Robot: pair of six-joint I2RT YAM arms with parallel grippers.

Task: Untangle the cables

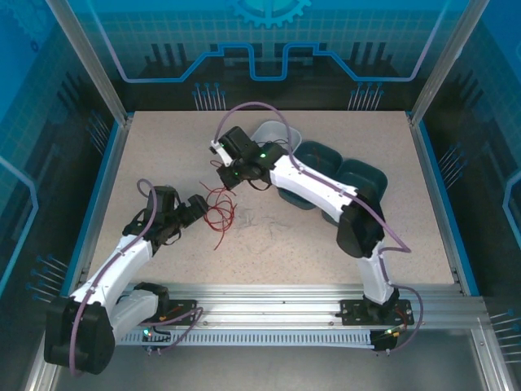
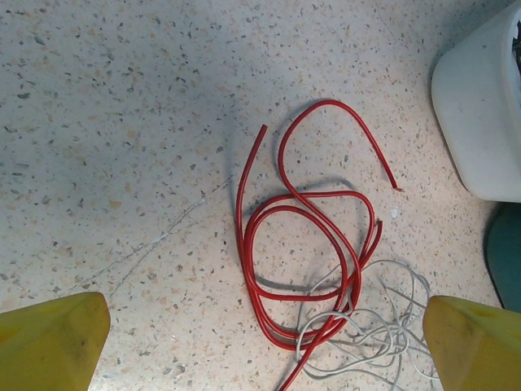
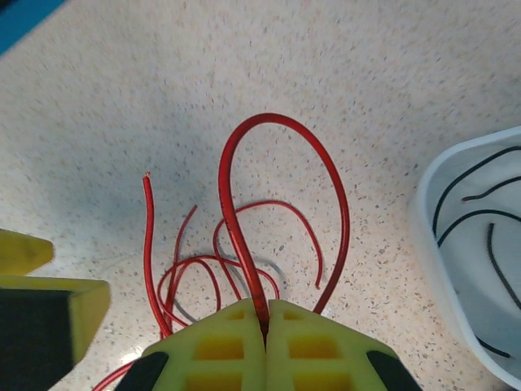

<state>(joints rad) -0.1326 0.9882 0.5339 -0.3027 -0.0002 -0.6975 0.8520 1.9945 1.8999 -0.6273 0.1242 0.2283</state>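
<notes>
Red cable lay in loose coils on the speckled table, between the two grippers and near the white bin. The right gripper had its fingers pressed together, pinching one strand of it. From the pinch that strand ran out in a tall, narrow loop pointing away from the wrist, then curved back. In the left wrist view the coil's long axis ran top to bottom, one free end pointing upward and the other toward the bin. Thin white wires overlapped the coil's lower edge. The left gripper stood beside the tangle, fingers spread wide, holding nothing. Black cables lay inside the bin.
</notes>
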